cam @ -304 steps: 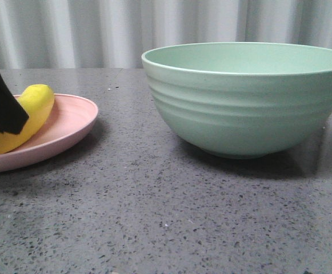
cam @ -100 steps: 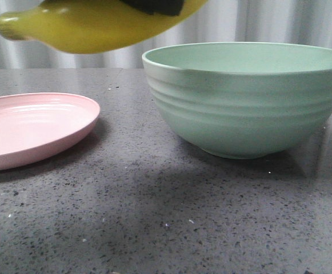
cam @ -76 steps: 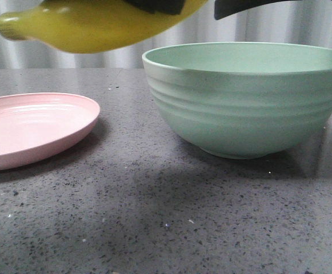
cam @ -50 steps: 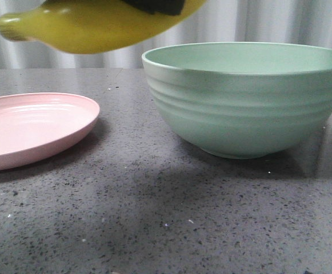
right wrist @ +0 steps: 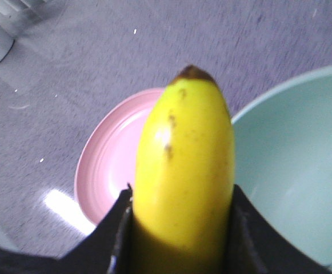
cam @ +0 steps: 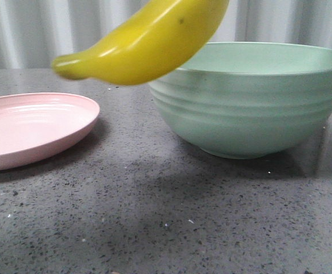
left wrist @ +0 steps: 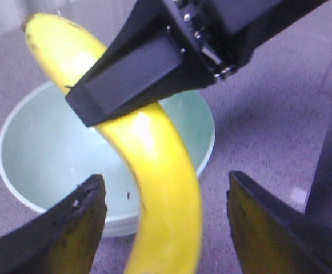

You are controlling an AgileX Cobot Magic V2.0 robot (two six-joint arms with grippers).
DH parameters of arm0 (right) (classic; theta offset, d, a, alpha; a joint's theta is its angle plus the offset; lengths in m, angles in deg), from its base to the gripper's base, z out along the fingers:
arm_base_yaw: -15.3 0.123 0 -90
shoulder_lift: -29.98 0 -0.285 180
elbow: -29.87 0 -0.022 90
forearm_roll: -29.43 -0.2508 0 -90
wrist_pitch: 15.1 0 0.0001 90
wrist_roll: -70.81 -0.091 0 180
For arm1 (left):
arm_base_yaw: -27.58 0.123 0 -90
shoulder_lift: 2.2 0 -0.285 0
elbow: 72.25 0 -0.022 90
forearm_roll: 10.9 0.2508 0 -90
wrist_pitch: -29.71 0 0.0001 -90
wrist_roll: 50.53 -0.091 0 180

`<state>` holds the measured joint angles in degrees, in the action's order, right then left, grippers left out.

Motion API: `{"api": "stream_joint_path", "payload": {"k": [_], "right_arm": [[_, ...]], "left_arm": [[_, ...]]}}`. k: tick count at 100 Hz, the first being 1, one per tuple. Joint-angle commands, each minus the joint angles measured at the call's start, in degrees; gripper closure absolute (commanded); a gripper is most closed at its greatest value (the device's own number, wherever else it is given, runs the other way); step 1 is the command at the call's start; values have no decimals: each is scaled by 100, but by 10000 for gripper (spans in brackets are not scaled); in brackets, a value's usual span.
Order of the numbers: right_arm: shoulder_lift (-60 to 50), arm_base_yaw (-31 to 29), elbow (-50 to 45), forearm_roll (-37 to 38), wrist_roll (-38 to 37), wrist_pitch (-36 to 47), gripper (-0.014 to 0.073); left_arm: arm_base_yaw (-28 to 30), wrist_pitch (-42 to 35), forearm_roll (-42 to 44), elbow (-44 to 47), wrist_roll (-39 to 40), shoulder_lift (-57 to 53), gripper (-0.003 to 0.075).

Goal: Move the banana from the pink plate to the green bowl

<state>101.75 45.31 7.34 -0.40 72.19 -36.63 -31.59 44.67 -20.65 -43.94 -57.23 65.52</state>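
Our right hand (right wrist: 180, 240) grips the banana (cam: 148, 40), its long axis slanting over the green bowl (cam: 251, 108) rim; left hand (left wrist: 166, 228) gapes

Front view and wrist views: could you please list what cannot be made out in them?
Front view: the banana's upper end and both grippers lie beyond the top edge.
Front view: the green bowl's floor is hidden by its own wall; the left edge cuts the pink plate.
Left wrist view: the banana's lower end leaves the bottom edge, by the open left gripper.
Right wrist view: the right gripper covers the banana's gripped part.
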Motion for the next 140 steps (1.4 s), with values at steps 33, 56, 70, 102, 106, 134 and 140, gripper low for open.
{"api": "stream_joint_path", "payload": {"k": [33,56,70,102,106,134,140], "right_arm": [[30,-860,597,1849,104,661,665],[659,-860,575,1930,104,573,665],[966,-860,575,1930,104,521,595],[1055,-860,575,1930,104,453,244],[1055,-860,586,1930,104,453,244],[853,-860,882,2405,104,430,244],[776,-860,986,2463,104,388,244]], "left_arm": [[24,-517,-24,-218,48,-578,293],[24,-506,-38,-218,48,-578,293],[24,-506,-80,-218,48,-578,293],[24,-506,-80,-218,48,-578,293],[24,-506,-80,-218,48,-578,293],[24,-506,-112,-218,48,-578,293],[24,-506,-112,-218,48,-578,293]]}}
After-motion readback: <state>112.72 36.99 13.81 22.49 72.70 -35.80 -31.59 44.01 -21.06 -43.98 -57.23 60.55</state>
